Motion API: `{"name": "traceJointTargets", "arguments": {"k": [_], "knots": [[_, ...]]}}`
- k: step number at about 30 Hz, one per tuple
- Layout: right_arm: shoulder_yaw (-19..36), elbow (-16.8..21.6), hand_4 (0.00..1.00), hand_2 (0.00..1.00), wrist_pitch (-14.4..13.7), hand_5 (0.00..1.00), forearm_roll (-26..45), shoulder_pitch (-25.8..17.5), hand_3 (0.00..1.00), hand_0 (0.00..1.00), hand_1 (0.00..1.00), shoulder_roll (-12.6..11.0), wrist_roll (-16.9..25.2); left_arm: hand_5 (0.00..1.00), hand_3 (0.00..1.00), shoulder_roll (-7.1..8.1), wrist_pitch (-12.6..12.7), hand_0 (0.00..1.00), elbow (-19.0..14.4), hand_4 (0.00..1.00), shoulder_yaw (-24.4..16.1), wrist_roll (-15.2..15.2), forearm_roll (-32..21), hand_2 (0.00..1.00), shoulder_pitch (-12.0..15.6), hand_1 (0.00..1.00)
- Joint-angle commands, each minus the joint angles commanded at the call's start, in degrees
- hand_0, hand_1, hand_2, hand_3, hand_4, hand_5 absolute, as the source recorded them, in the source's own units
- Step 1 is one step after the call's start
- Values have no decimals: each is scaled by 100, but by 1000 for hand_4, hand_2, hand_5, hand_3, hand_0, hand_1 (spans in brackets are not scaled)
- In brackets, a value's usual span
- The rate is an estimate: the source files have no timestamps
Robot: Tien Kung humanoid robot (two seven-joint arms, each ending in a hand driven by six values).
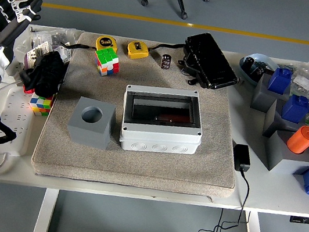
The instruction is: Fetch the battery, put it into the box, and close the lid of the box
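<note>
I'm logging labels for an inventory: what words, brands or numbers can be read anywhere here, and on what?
None can be read.
Yellow tape measures: dark round face marks, too blurred.
Battery: pale marks on its side, too small.
Sticker on the table's front edge: yellow and black print, too small.
White box: no print visible.
</note>
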Motion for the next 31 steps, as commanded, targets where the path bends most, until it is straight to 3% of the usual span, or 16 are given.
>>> {"name": "traceJointTargets", "arguments": {"k": [31], "knots": [[62,-7,917,619,-24,479,25,90,581,610,642,82,16,418,618,78,-145,614,-86,948,179,39,7,607,-54,641]]}}
